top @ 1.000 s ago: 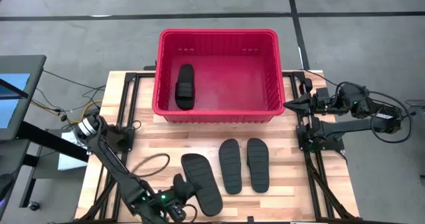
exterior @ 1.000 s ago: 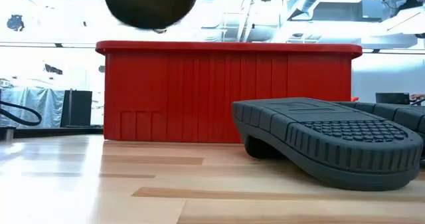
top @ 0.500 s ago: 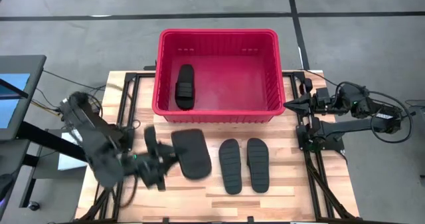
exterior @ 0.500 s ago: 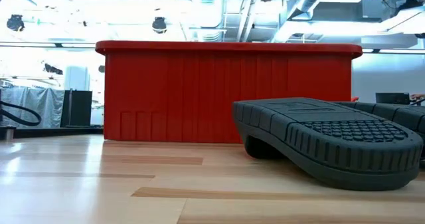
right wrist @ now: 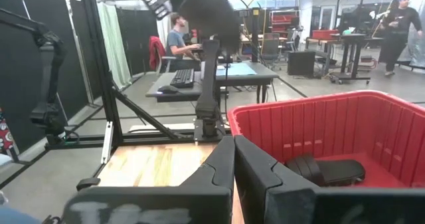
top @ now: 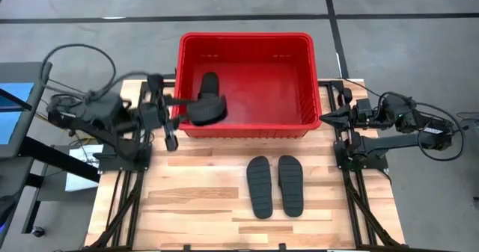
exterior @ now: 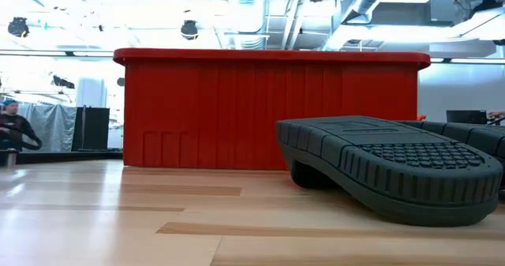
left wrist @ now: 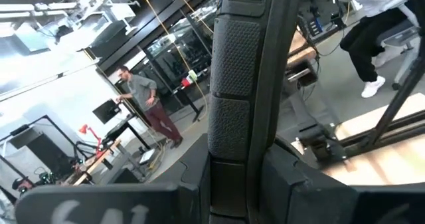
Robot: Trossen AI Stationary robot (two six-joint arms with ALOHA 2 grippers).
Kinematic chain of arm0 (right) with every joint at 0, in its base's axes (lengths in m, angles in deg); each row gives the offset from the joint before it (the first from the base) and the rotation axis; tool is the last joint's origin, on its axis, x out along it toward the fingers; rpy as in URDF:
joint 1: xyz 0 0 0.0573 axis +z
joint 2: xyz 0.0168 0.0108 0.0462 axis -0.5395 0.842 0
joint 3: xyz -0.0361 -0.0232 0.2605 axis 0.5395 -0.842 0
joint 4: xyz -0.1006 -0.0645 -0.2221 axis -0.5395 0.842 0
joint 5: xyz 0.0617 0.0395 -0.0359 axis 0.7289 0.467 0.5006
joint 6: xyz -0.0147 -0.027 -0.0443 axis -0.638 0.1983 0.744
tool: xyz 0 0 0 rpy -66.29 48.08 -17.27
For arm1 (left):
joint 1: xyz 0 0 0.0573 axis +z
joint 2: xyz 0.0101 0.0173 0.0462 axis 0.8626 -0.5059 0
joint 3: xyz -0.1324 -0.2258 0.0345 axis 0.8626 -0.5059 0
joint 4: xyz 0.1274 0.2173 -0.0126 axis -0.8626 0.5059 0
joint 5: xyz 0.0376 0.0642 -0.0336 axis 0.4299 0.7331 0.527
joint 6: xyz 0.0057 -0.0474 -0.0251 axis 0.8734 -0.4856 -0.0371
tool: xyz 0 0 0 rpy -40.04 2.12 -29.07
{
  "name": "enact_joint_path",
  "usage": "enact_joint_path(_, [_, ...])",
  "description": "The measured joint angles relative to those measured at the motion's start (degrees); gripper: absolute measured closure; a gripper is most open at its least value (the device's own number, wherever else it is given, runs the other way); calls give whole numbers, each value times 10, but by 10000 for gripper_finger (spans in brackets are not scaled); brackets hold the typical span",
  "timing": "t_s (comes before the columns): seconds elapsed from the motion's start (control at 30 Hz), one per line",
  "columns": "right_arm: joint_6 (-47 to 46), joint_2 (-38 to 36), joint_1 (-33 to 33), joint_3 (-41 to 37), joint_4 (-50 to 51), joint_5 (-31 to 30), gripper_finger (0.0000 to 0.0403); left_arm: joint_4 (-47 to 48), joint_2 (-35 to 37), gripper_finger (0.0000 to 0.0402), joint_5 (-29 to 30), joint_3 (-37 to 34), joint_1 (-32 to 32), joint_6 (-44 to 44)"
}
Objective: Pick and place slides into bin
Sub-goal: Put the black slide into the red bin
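Slides are what I am moving, and one of them has just left the table: half a second ago my left gripper (top: pixel 182 106) had it high over the boards in front of the bin, and a second ago it was already gripped and held well above the table. Now I hold that carried slide (top: pixel 206 109) clamped by one end, raised over the bin's (top: pixel 243 128) left rim, its body reaching in above the crate's left part. My left wrist view is filled by the slide's dark textured strip held between my fingers, which fits a firm grip.

Under and just beyond it, down on the red floor, lies the slide already in the bin (top: pixel 208 86), its far end showing beyond the carried one; my right wrist view shows it too, flat inside the crate.

Further right, on the wooden table (top: pixel 187 200) in front of the bin, the last two wait side by side, soles up: the left table slide (top: pixel 260 186) and the right table slide (top: pixel 290 184), close together and well clear of the crate.

At the far right my right gripper (top: pixel 326 117) waits beside the bin's right wall with its fingers together, holding nothing.

So I judge the second of four is about to go in; what remains here is to let go over the open floor.
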Motion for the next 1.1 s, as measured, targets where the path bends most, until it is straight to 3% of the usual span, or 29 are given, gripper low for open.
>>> enact_joint_path(0.27, [0,0,0,0,0,0,403,23,2,335,-203,-2,206,-22])
enact_joint_path(0.6, [0,0,0,0,0,0,403,15,-58,335,-438,-3,446,-100])
enact_joint_path(0.8, [0,0,0,0,0,0,403,-6,-119,335,-512,-3,525,-156])
enact_joint_path(1.1, [0,0,0,0,0,0,403,-30,-200,335,-573,-3,613,-212])
